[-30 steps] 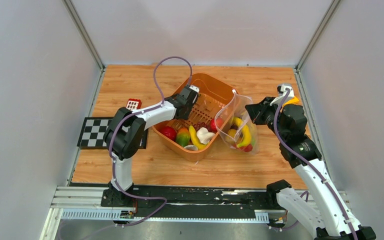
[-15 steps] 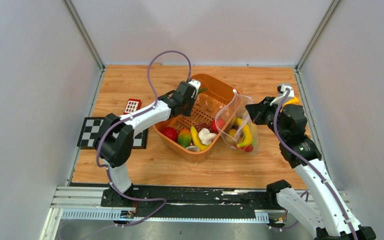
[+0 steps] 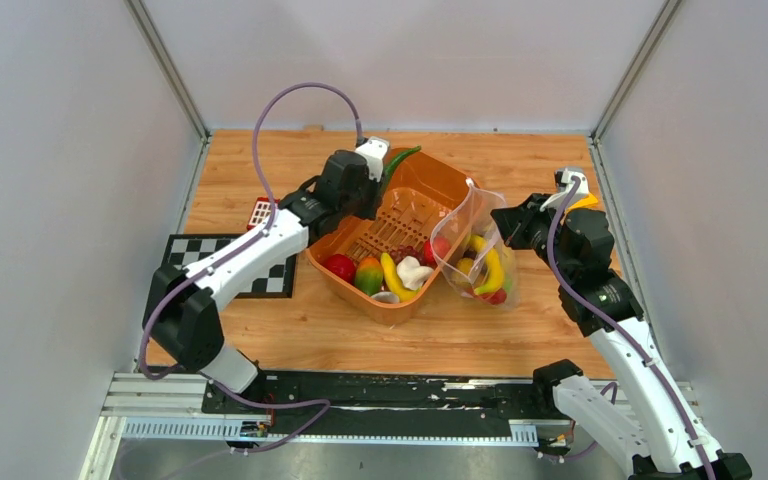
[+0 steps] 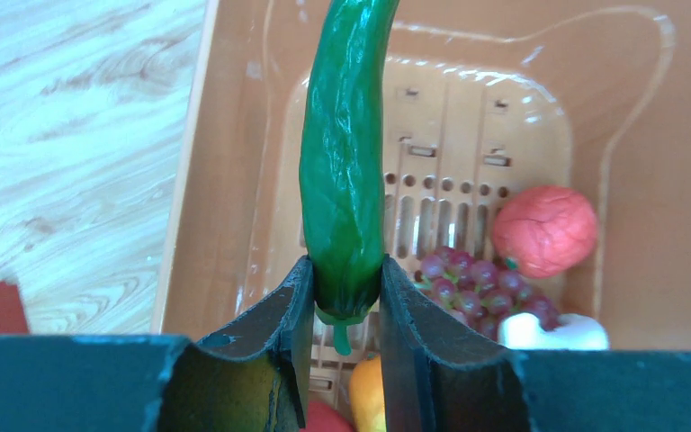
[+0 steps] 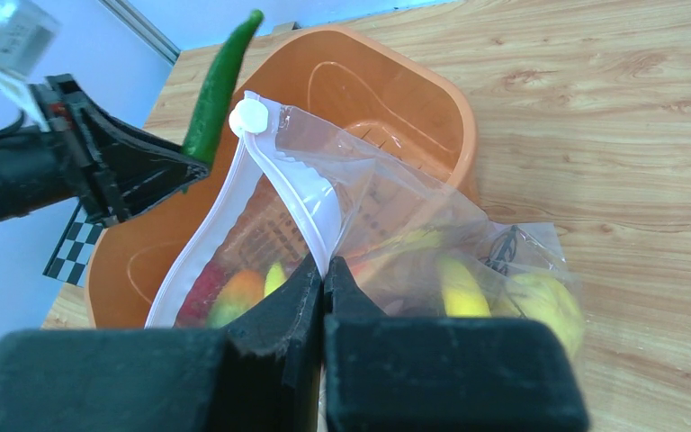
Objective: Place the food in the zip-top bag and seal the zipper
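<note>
**Camera layout: one fixed overhead view, two wrist views.**

The top camera looked down and forward from above and behind the rig, far enough to take in the whole table point(image 3: 260, 160). The left wrist camera sat close behind the left gripper point(image 4: 345, 270) and looked along it, down into the basket point(image 4: 234, 180). The right wrist camera sat close behind the right gripper point(image 5: 324, 265) and looked past it, across the bag point(image 5: 396, 216) toward the left arm point(image 5: 18, 175). All three views shared the basket and the pepper point(image 4: 342, 180).

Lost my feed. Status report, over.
Left pincer shut on green pepper over basket. Right pincer shut on bag rim, mouth open. Nothing seen blocking.
</note>
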Available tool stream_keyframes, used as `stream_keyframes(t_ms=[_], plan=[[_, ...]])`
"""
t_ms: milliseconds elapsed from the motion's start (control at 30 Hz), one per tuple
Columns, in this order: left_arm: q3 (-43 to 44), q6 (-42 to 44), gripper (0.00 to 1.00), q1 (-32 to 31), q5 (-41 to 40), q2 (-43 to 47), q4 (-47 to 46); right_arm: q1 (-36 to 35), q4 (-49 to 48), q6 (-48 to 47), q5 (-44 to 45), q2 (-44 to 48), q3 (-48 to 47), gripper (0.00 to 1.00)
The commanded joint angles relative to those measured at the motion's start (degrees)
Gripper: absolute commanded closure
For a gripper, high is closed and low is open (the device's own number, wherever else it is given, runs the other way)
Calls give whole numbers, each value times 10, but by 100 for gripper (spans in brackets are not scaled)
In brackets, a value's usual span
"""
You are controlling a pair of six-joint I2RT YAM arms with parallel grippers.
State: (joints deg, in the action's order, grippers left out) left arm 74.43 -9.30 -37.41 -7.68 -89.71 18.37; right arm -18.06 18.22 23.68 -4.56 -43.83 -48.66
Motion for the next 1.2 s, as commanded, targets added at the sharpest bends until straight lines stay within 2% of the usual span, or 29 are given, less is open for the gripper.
stream_keyframes(t_ms=[0,267,467,533,667,900,1067,1167], plan=[[-13,-7,69,-2,71,70,-46,2,-12,-5,7,1,-3,99],[-87,-9,70,-4,254,172,-109,2,-15,-4,10,-3,-3,99],[-137,-74,67,-33,331,227,-278,3,-23,1,0,-14,-6,99],[-129,-78,66,-51,352,219,-296,2,-23,2,-4,-17,-8,99],[-125,-103,64,-82,369,183,-366,2,-25,5,-6,-16,-7,99],[-128,-159,64,-99,367,104,-482,2,-23,8,-8,-5,-6,99],[-105,-115,62,-115,322,62,-436,2,-25,17,-14,0,-6,99],[-96,-97,57,-122,312,44,-423,2,-27,28,-16,5,-9,99]])
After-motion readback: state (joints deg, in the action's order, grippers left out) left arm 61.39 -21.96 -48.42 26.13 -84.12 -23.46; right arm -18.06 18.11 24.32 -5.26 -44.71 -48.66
